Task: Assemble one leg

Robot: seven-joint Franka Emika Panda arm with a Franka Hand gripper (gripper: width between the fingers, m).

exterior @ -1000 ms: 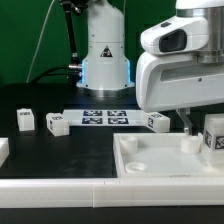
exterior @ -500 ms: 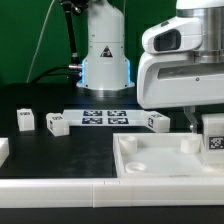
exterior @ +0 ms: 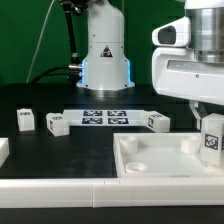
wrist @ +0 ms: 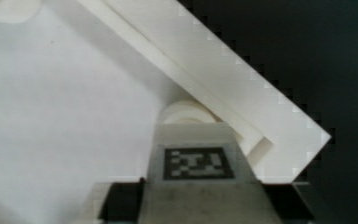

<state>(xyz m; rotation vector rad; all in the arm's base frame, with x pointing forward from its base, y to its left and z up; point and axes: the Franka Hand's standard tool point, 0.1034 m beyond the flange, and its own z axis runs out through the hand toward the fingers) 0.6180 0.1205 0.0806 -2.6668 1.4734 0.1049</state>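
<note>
Nearest the camera in the exterior view lies a long white rail and, just behind it, the large white slab (exterior: pixel 150 165), a flat panel with a raised rim, on the black table (exterior: pixel 60 165). Over its corner on the exterior view's right hangs the gripper (exterior: pixel 210 128). Its jaws are clamped on the leg (exterior: pixel 213 141), which stands upright with its square black-and-white tag facing the camera.

The wrist view shows the same grasp from above. The leg (wrist: pixel 197 160) sits between the two dark fingers (wrist: pixel 130 203), tag plainly visible, with the slab's (wrist: pixel 69 110) rim running diagonally beside it. Whether the leg's lower end touches the slab or stops just above it cannot be told from either view.

Farther back, a second leg (exterior: pixel 157 122) lies on the table just beside the end of the marker board (exterior: pixel 105 117). That board carries two rows of printed square tags. On the board's other side lie a third leg (exterior: pixel 57 123) and a fourth leg (exterior: pixel 25 121), each showing a tag.

At the back stands the robot base (exterior: pixel 105 60), which bears a triangular warning sign (exterior: pixel 104 53). No lettering anywhere is legible.
</note>
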